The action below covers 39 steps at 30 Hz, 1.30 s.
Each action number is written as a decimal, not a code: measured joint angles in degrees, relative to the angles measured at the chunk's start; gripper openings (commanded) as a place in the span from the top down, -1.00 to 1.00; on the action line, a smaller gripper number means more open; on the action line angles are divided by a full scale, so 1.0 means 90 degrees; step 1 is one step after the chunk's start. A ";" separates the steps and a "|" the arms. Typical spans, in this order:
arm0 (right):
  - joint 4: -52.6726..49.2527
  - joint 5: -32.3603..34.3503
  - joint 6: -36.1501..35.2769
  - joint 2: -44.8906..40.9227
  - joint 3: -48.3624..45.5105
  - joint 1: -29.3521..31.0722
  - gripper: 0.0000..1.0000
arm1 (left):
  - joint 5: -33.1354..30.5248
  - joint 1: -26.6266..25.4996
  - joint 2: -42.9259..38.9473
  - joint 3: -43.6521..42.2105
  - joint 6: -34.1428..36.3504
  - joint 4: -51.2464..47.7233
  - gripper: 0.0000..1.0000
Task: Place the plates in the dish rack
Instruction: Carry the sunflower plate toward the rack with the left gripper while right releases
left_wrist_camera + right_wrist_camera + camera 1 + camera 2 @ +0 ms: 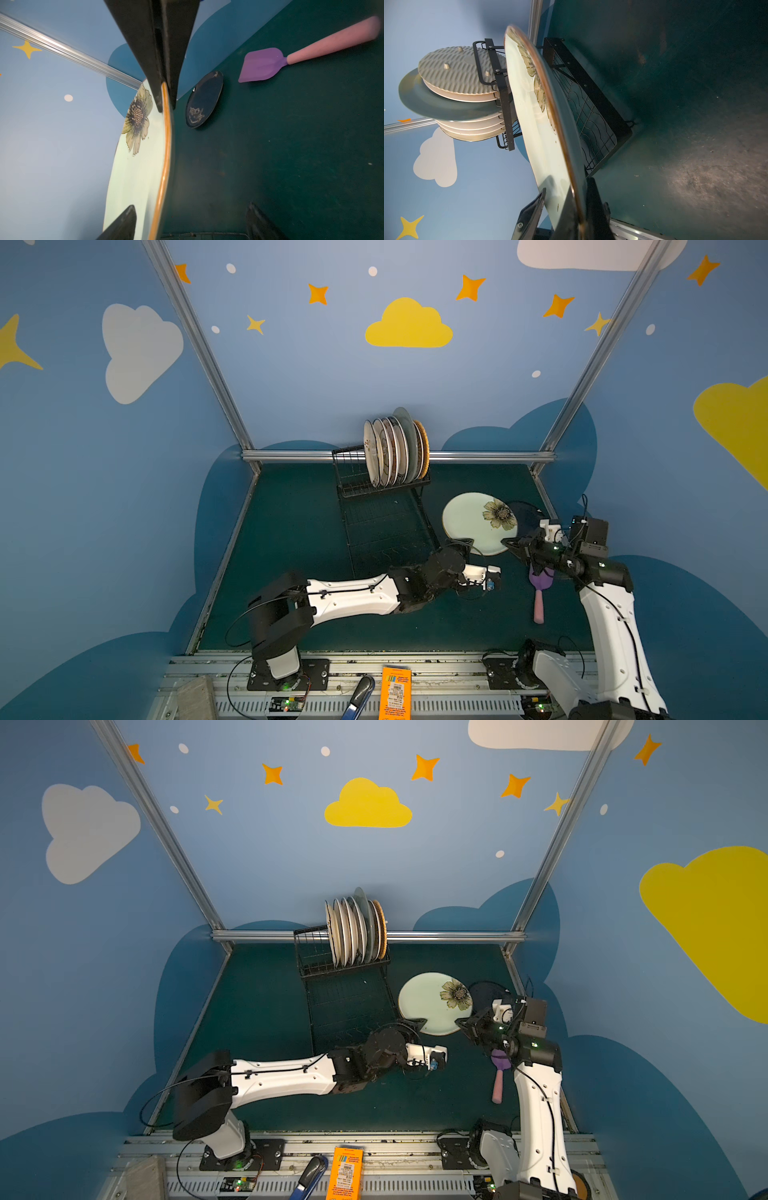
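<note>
Handover step, I'd say: the right tool (508,543) pinches the rim of the pale green plate (469,522) (glossy ceramic, flower print, orange edge). The plate is tilted above the worktop (291,531), beside the wire dish rack (345,472). The left tool (463,542) is spread astride the opposite rim. Next: clamp left, release right, slot it beside the racked plates (395,452). The navy plate (204,99) lies flat.

Behind the right gripper (509,542), its arm hides much of the navy plate (524,511). Beneath the arm, the spatula (539,601) blade is half-covered.
</note>
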 measured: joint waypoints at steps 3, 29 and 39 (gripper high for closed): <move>-0.0061 -0.0056 0.0000 0.0000 0.0000 0.0041 1.00 | -0.0163 0.0022 0.0282 0.0202 0.0236 0.0308 -0.18; 0.1035 0.0068 -0.0002 -0.0046 0.0401 0.0522 -0.74 | -0.0668 -0.0284 -0.0850 -0.0335 -0.0092 -0.0959 0.93; 0.1955 0.0826 -0.0736 0.0000 0.0617 0.1035 -0.75 | -0.0546 -0.0459 -0.3934 -0.0168 -0.4129 -0.3560 0.93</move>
